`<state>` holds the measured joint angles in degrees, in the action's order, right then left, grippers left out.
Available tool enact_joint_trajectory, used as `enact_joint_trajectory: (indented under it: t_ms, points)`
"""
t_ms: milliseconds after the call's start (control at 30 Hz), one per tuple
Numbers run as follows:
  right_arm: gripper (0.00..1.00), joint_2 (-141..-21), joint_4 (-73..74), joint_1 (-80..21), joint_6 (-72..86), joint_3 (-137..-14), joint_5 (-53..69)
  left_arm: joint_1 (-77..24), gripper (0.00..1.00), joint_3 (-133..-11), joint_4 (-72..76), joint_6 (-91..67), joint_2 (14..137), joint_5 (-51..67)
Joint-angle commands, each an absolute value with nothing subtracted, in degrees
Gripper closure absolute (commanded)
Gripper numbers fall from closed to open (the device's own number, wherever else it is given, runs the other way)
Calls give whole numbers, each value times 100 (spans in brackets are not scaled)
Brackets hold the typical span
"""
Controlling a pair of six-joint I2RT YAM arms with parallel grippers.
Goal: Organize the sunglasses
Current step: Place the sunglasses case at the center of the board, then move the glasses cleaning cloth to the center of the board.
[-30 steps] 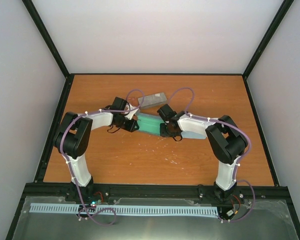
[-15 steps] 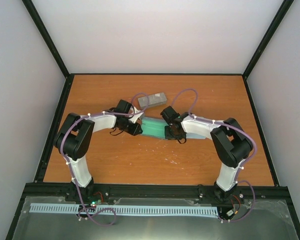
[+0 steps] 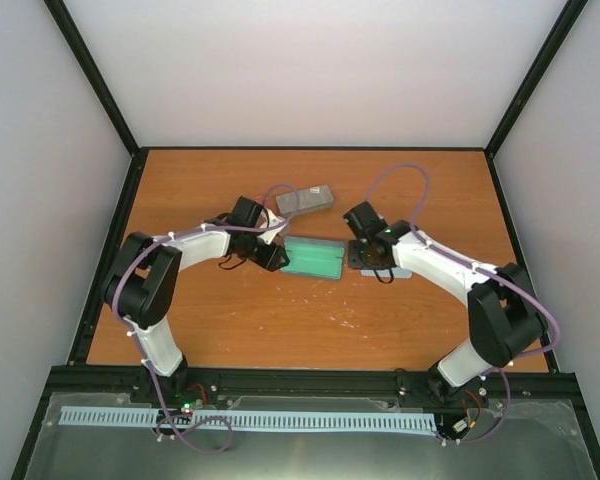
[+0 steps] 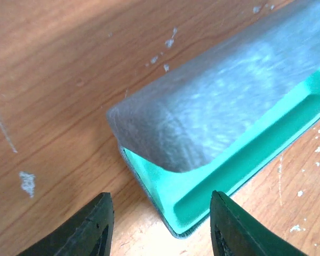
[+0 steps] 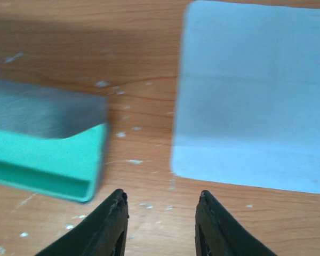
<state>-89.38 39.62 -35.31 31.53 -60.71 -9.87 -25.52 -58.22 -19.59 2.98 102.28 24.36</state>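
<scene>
We note the open case [image 3: 313, 260] end-on before the left gripper [image 4: 159, 226], the nearer; right gripper [image 5: 161, 224] apart; both spread, empty (sunglasses unseen).

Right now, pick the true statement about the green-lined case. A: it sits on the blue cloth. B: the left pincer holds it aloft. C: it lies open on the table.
C: the green-lined case rests on the table, lining exposed, left pincer and right pincer open near it.
</scene>
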Motion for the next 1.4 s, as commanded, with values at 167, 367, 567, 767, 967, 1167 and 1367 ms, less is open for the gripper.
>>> enact_joint_trajectory:
  t_ms: [167,367,567,767,967,1167,1367]
  points:
    - [90,-8351,3872,-2538,2601,-5459,-499,-2569,49,-5893,-2110,523,9214,1965]
    - [92,-8608,3582,-2541,2624,-5138,-695,-2426,49,-5921,-2163,554,8858,1937]
    - [96,-9043,3294,-2540,2564,-5283,-962,-2183,49,-5984,-2288,643,8744,2060]
    - [96,-9720,3214,-2540,2461,-5677,-949,-2021,50,-5940,-2323,703,8685,2127]
    - [96,-10014,3157,-2539,2522,-5607,-655,-1938,50,-5847,-2303,747,8622,2189]
    - [96,-9769,3113,-2600,2726,-5059,-394,-1933,50,-5863,-2259,765,8689,2291]
    - [96,-9374,3194,-2976,3077,-4520,-270,-1941,51,-6034,-2311,799,8843,2508]
